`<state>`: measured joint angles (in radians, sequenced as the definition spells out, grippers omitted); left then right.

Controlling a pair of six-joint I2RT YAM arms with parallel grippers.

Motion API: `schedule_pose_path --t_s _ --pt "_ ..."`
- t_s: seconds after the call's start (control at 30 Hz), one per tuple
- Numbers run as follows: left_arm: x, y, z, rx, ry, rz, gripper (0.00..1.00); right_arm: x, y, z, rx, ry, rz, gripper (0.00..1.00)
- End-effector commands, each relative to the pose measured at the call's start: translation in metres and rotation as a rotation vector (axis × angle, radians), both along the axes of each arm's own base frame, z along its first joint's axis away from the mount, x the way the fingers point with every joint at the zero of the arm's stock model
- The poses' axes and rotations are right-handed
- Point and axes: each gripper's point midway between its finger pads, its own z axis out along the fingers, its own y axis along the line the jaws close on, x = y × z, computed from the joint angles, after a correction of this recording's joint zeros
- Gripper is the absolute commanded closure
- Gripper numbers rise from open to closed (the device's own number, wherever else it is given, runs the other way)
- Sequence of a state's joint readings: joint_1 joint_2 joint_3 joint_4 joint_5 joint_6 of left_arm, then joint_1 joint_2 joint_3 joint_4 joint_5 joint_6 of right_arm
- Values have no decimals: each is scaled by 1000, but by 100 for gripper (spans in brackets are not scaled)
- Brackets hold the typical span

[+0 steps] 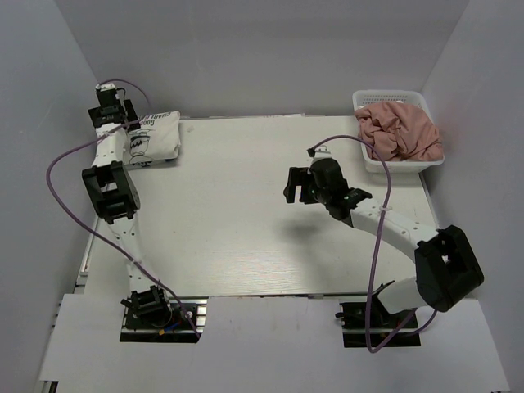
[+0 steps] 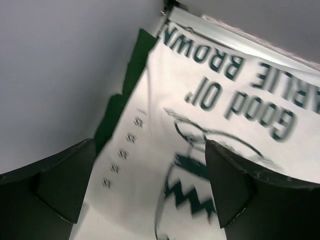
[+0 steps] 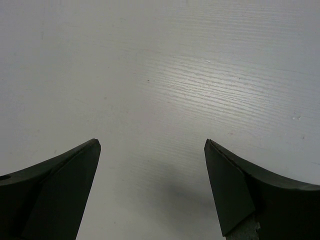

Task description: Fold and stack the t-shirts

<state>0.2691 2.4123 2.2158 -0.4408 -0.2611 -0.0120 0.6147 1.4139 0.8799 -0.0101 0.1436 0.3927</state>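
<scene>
A folded white t-shirt (image 1: 155, 137) with a dark "Good Ol' Charlie Brown" print lies at the table's far left corner. My left gripper (image 1: 123, 123) is at its left end. In the left wrist view the gripper (image 2: 150, 185) is open, with the printed shirt (image 2: 225, 125) showing between and beyond the fingers. A crumpled pink t-shirt (image 1: 399, 133) fills a white basket (image 1: 368, 100) at the far right. My right gripper (image 1: 296, 187) hovers over the middle of the table. It is open and empty, with only bare table between its fingers in the right wrist view (image 3: 152, 145).
The white table (image 1: 246, 237) is enclosed by grey walls on the left, back and right. The basket stands at the table's far right corner. Purple cables loop off both arms.
</scene>
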Motion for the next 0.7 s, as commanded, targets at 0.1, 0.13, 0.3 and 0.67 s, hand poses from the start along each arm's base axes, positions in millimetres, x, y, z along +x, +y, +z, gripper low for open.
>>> schedule_pose_path --t_s 0.1,0.13,0.3,0.67 --pt "-27 -80 116 -228 -220 -146 0 -11 -1 42 110 -96 13 10" --pt "-31 -93 120 -256 -230 -169 0 -15 -4 34 106 -83 9 10" --pt "-93 -182 118 -459 -226 -203 0 -34 -24 43 119 -112 -37 10" --pt "-282 -320 131 -739 -414 -616 0 -67 -88 21 75 -136 -229 10"
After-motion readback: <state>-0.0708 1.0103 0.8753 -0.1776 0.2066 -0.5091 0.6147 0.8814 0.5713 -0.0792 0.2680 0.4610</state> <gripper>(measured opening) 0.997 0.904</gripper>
